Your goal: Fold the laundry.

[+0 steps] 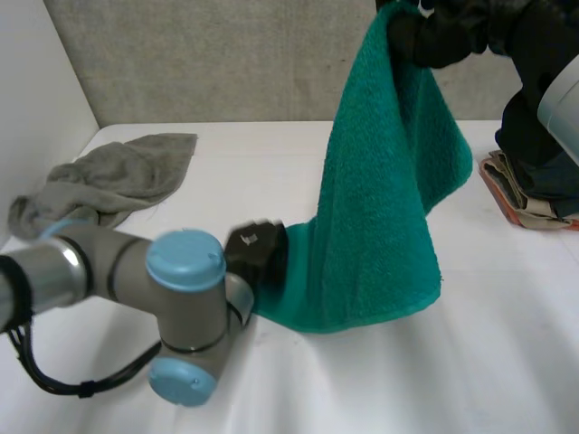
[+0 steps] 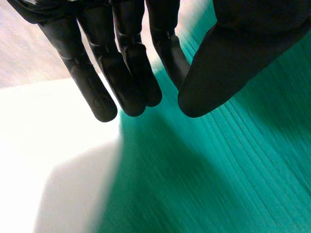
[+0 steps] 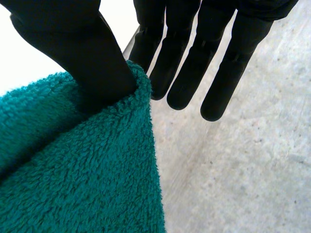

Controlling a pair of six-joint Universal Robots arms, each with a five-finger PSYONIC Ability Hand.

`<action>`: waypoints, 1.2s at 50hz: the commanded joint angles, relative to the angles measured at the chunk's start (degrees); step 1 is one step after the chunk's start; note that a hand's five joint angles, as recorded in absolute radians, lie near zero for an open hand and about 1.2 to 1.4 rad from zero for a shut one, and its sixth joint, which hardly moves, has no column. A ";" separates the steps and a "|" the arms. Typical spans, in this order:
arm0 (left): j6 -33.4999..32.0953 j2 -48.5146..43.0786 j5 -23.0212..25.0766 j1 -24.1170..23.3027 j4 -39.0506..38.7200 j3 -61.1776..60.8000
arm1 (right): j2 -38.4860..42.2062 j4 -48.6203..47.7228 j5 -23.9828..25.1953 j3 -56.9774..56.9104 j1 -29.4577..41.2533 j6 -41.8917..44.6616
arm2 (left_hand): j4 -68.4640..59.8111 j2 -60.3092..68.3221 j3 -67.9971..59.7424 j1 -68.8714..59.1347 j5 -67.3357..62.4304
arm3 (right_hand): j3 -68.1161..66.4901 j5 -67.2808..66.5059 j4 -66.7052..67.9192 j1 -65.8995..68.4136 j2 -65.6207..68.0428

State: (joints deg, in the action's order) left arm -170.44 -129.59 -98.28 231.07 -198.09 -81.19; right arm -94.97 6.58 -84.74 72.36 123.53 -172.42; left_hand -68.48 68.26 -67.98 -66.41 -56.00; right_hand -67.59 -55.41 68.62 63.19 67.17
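Observation:
A green towel [image 1: 380,208] hangs from its top corner, with its lower end resting on the white table [image 1: 470,362]. My right hand [image 1: 452,36] holds that top corner high at the back right. In the right wrist view its thumb [image 3: 92,58] presses the towel's [image 3: 73,179] edge against straight fingers. My left hand [image 1: 258,258] is low at the towel's lower left edge, just above the table. In the left wrist view the towel [image 2: 218,170] runs up behind its straight fingers [image 2: 126,73] and the thumb, which do not pinch it.
A crumpled grey towel [image 1: 118,176] lies at the back left of the table. A folded stack of cloth [image 1: 529,194] sits at the right edge. A grey wall stands behind the table, and a white wall on the left.

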 commanded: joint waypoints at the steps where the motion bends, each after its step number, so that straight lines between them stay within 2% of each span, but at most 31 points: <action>1: -0.86 22.40 -1.57 8.58 -2.55 -10.80 | 0.13 3.08 1.06 2.08 -4.51 3.04 | -11.52 11.74 -12.02 -13.59 -14.00 | -12.41 -14.59 11.38 16.81 12.83; 4: -1.91 29.20 1.15 10.89 -4.40 -14.51 | 0.66 3.52 2.11 3.31 -9.34 6.56 | -11.52 11.74 -12.02 -13.59 -14.00 | -12.41 -14.59 11.38 16.81 12.83; 5: -3.31 33.31 3.94 11.68 -5.89 -16.79 | 0.66 3.61 2.55 3.75 -10.15 7.35 | -11.52 11.74 -12.02 -13.59 -14.00 | -12.41 -14.59 11.38 16.81 12.83; 7: -4.72 36.24 6.77 12.21 -7.04 -19.17 | 0.92 3.70 3.61 4.54 -11.12 8.41 | -11.52 11.74 -12.02 -13.59 -14.00 | -12.41 -14.59 11.38 16.81 12.83; 9: -6.13 37.66 11.95 12.83 -8.53 -22.77 | 1.97 3.53 5.28 5.85 -11.30 8.16 | -11.52 11.74 -12.02 -13.59 -14.00 | -12.41 -14.59 11.38 16.81 12.83; 10: -6.31 37.57 13.45 13.09 -8.80 -23.83 | 2.24 3.52 5.37 5.95 -11.30 8.07 | 4.61 -4.39 4.11 2.55 2.13 | -12.41 -14.59 11.38 16.81 12.83; 11: -6.31 37.05 15.21 13.18 -8.63 -25.06 | 2.85 3.44 5.20 6.21 -11.30 8.07 | 42.25 -42.02 41.74 40.18 39.76 | -12.41 -14.59 11.38 16.81 12.83; 12: -6.22 36.52 16.01 12.92 -8.54 -25.59 | 2.94 3.52 5.11 6.30 -11.39 8.07 | 58.48 -58.26 57.98 56.41 56.00 | -12.41 -14.59 11.38 16.81 12.83; 14: -6.05 34.77 16.71 12.31 -8.45 -26.04 | 3.21 3.44 5.20 6.39 -11.39 7.80 | 54.11 -53.88 53.60 52.04 51.63 | -12.41 -14.59 11.38 16.81 12.83; 16: -5.78 29.50 16.72 10.73 -8.54 -25.95 | 3.21 3.35 5.20 6.39 -11.30 6.75 | 55.07 -54.85 54.56 53.00 52.59 | -12.41 -14.59 11.38 16.81 12.83; 21: -3.85 19.74 16.37 4.14 -8.45 -22.97 | 3.03 3.35 5.37 6.48 -11.12 4.38 | 54.91 -54.68 54.40 52.84 52.42 | -12.41 -14.59 11.38 16.81 12.83; 26: -3.85 12.36 14.09 2.02 -8.62 -19.02 | 2.24 3.35 5.28 6.74 -11.12 3.67 | 54.24 -54.01 53.73 52.17 51.75 | -12.41 -14.59 11.38 16.81 12.83; 29: -3.41 9.98 13.47 0.97 -8.36 -16.38 | 2.07 3.26 5.28 6.91 -10.86 3.58 | 53.73 -53.50 53.22 51.66 51.25 | -12.41 -14.59 11.38 16.81 12.83; 34: -3.93 5.15 13.11 -4.12 -6.26 -11.11 | 1.45 3.00 5.37 6.83 -9.54 1.92 | 49.71 -49.49 49.20 47.64 47.23 | -12.41 -14.59 11.38 16.81 12.83; 39: -4.11 2.68 11.71 -5.19 -0.37 -8.99 | 1.63 2.82 5.20 7.35 -9.45 2.18 | 49.19 -48.96 48.68 47.12 46.70 | -12.41 -14.59 11.38 16.81 12.83; 43: -4.99 4.08 8.64 -4.92 3.32 -9.34 | 1.89 2.73 5.37 8.58 -9.63 2.97 | 49.02 -48.79 48.51 46.95 46.53 | -12.41 -14.59 11.38 16.81 12.83; 46: -10.42 6.71 7.40 -3.52 4.64 -9.95 | 2.15 2.73 5.55 9.55 -10.24 3.41 | 48.68 -48.46 48.18 46.62 46.20 | -12.41 -14.59 11.38 16.81 12.83; 51: -26.65 10.06 7.58 1.92 5.26 -11.97 | 2.33 1.77 5.64 11.22 -10.42 3.85 | 47.17 -46.95 46.66 45.10 44.69 | -12.41 -14.59 11.38 16.81 12.83; 54: -33.79 10.32 7.58 3.16 5.17 -11.98 | 2.51 0.37 5.81 12.45 -10.42 3.85 | 46.33 -46.10 45.82 44.26 43.84 | -12.41 -14.59 11.38 16.81 12.83; 58: -37.94 9.71 7.66 3.34 5.26 -10.66 | 2.86 -1.48 6.07 13.68 -10.33 3.85 | 44.99 -44.76 44.48 42.92 42.50 | -12.41 -14.59 11.38 16.81 12.83; 60: -38.04 9.36 7.66 3.25 5.26 -10.04 | 2.94 -1.75 6.07 13.86 -10.33 3.94 | 44.81 -44.59 44.30 42.74 42.33 | -12.41 -14.59 11.38 16.81 12.83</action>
State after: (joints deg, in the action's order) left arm -203.94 -119.37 -90.83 233.98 -192.69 -92.83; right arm -92.42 6.74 -78.90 84.94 113.12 -168.55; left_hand -19.34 19.19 -19.20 -19.35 -9.55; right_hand -68.01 -55.42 68.63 63.19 67.17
